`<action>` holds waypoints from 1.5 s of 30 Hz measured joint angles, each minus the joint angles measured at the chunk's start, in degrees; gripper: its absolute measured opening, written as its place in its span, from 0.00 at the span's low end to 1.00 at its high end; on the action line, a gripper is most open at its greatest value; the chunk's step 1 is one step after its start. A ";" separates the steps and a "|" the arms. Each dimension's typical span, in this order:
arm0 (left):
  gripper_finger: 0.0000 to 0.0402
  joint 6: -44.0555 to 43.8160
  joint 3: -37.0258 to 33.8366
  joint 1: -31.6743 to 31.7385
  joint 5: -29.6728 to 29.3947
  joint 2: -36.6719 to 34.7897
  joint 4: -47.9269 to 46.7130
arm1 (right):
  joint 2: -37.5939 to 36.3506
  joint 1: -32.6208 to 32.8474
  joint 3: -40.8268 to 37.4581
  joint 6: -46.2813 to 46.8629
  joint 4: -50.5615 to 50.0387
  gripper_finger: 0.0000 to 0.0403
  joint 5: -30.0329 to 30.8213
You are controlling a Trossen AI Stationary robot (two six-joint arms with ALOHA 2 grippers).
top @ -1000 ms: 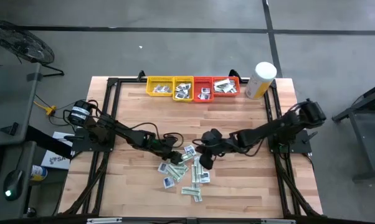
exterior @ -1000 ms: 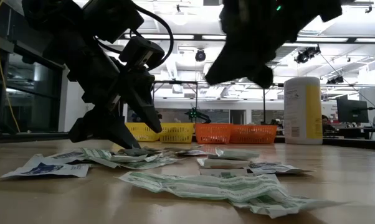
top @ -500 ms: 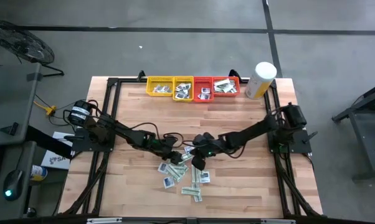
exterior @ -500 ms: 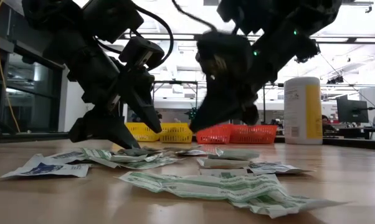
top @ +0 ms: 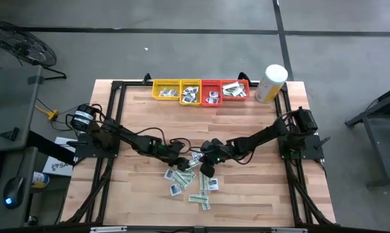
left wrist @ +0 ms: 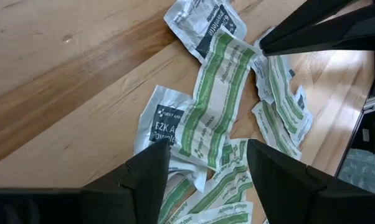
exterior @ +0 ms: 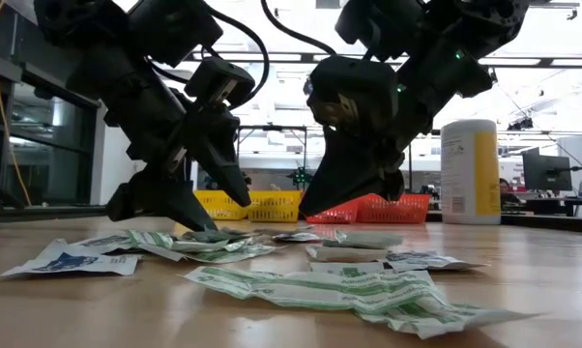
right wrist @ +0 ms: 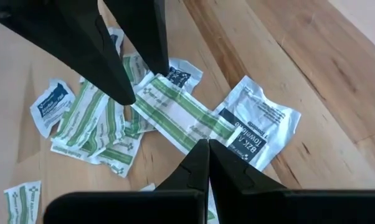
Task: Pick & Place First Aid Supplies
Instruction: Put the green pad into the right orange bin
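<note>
Right tool (exterior: 315, 208) lowered, shut, beside packets (exterior: 359, 288)

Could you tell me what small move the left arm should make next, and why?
Probably lower and close: the left gripper hangs open right over a green-striped strip packet, its fingers straddling it, while the right gripper, shut and empty, points at the same strip.

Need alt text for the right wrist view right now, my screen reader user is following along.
The right gripper, fingers shut together, points at a long green-and-white striped paper packet lying on the wooden table beside a square white towelette packet with a dark blue centre. The left gripper's dark open fingers reach toward the same strip from the opposite side.
</note>
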 joint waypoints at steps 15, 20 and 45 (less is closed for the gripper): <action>0.54 -0.14 -0.02 0.00 -0.55 0.00 0.08 | 4.07 0.02 0.00 2.08 2.24 0.00 -0.34; 0.54 -1.38 -0.06 0.02 -0.56 0.02 1.38 | 4.09 0.02 0.00 2.01 2.29 0.00 -0.19; 0.45 -1.57 0.90 0.02 -0.98 0.04 2.69 | 4.24 -0.44 -0.07 2.91 4.37 0.00 0.44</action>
